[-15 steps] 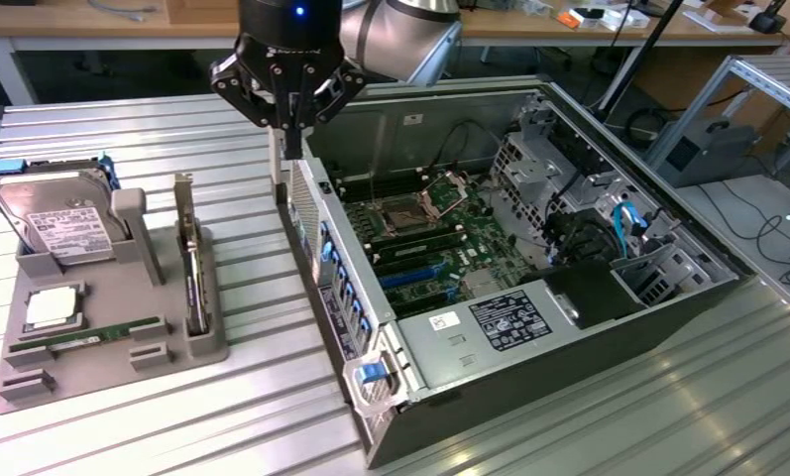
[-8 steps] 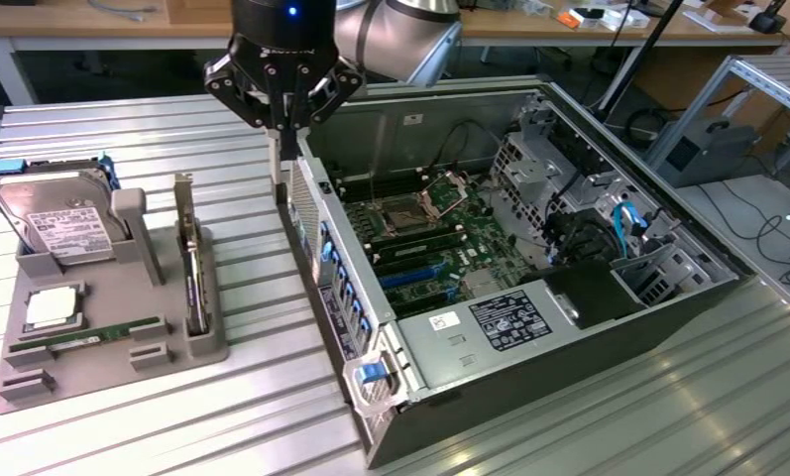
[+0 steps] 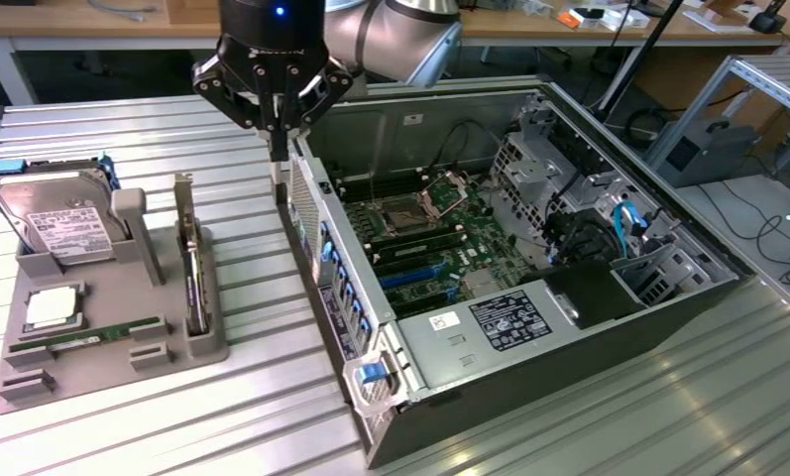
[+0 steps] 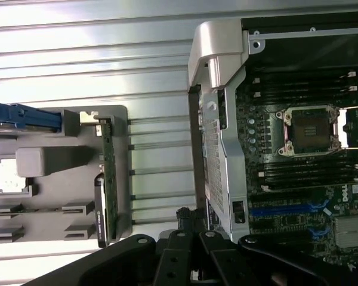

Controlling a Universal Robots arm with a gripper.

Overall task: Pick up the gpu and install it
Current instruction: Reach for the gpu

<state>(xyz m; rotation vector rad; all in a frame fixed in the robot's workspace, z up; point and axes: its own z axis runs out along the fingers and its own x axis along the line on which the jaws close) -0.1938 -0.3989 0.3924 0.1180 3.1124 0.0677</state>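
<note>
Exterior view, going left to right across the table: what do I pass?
Hard drive → gpu standing on edge in its holder → hand, shut, above the table → computer case, side open.

Thin green circuit card [image 3: 193, 283] [image 4: 107, 161] with a black cooler and silver end bracket, upright on edge in a grey holder [image 3: 104, 369], left of frame.
</note>
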